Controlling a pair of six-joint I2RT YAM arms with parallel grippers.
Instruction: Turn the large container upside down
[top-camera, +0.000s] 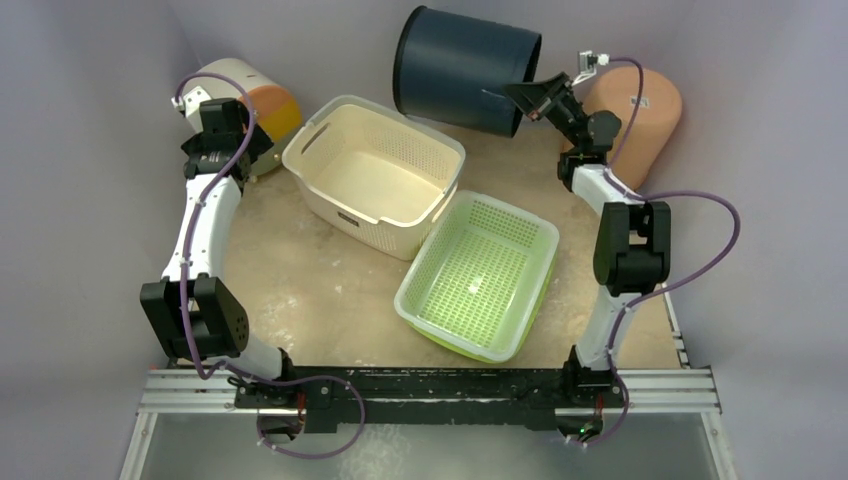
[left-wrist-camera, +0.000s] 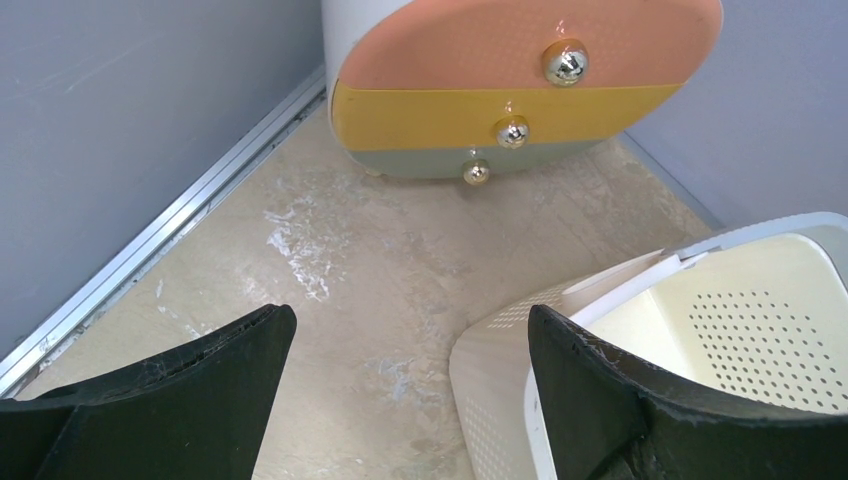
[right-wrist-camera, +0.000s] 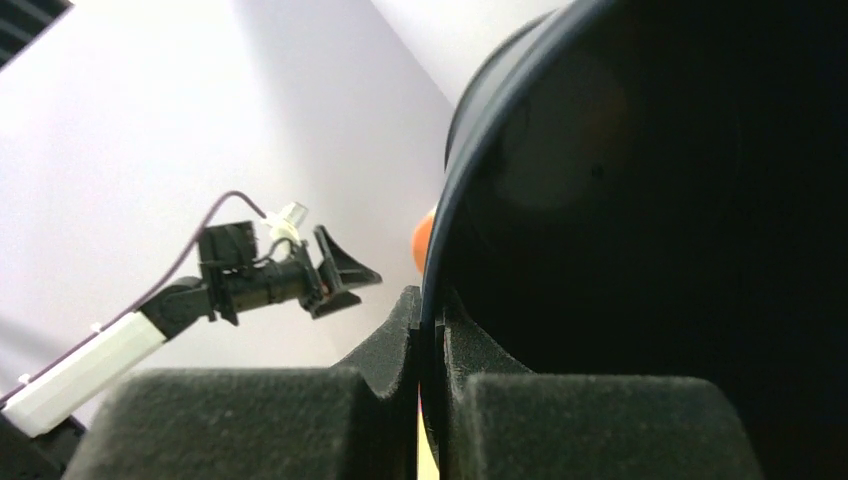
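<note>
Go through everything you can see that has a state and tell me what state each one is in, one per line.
large container: upright, opening up, empty.
green tub: upright, opening up, empty.
dark round bin: tipped sideways, gripped at its rim.
drawer unit: all three drawers shut.
left end effector: open, empty, by the large container's corner.
right end effector: shut on the dark round bin's rim.

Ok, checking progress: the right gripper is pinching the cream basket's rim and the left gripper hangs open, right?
Not quite. The right gripper is pinching the rim of the dark round bin, as the right wrist view shows; the left gripper does hang open.
</note>
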